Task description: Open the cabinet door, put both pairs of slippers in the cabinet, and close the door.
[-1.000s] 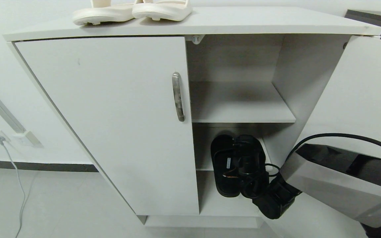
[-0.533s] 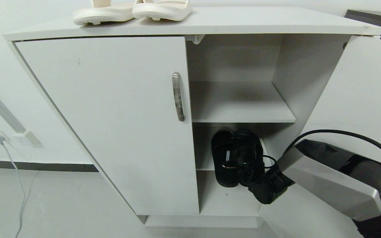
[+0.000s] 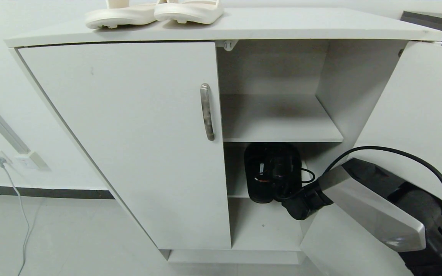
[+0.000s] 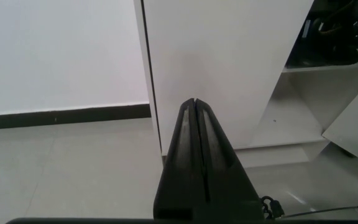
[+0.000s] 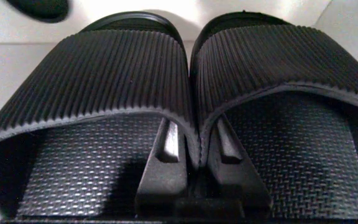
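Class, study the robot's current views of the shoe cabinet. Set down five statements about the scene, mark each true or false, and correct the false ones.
1. The cabinet has its right door open. True.
2. The cream slippers lie on the upper shelf. False: they sit on the cabinet top.
3. The right gripper is shut on the black slippers, pinching their inner sides together. True.
4. The left gripper is wide open. False: its fingers are pressed together.
5. The black slippers sit on the cabinet top beside the cream pair. False: they are inside the cabinet, below the upper shelf.
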Controlling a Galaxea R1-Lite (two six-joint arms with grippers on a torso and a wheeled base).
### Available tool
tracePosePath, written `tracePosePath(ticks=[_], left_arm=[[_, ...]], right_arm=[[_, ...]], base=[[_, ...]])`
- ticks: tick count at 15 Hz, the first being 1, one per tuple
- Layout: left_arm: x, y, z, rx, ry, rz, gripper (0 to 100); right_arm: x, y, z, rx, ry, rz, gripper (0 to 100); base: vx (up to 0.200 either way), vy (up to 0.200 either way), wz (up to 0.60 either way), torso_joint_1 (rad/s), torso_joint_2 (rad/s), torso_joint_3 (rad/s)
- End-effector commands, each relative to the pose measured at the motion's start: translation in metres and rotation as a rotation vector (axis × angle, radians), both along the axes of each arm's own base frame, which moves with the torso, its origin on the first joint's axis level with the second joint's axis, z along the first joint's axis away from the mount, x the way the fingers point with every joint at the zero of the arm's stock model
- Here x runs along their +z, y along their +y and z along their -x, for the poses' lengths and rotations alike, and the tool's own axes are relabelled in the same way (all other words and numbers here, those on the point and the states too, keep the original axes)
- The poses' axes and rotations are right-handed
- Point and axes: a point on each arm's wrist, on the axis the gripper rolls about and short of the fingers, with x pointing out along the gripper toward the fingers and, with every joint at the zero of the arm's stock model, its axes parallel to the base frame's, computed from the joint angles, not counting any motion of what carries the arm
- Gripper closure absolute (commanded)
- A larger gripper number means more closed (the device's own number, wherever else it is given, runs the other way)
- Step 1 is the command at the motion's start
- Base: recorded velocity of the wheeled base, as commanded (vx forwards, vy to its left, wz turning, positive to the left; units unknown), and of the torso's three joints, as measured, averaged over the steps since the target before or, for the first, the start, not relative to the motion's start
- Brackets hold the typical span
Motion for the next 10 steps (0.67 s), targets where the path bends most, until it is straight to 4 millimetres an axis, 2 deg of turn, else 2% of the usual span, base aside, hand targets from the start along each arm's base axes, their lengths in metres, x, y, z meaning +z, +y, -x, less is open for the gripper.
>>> tracePosePath(ticks=[1, 10], left_arm=[[0.0, 0.0, 0.0, 0.0, 0.001, 0.0, 100], [0.0, 0.0, 0.0, 0.0, 0.001, 0.0, 100]], right_arm=[[-0.008, 0.0, -0.004, -0.005, 0.004, 0.003, 100], [-0.018, -0.003, -0.014, -0.011, 0.02, 0.012, 100]], base=[[0.0, 0.0, 0.0, 0.0, 0.0, 0.0], [0.0, 0.0, 0.0, 0.0, 0.0, 0.0]])
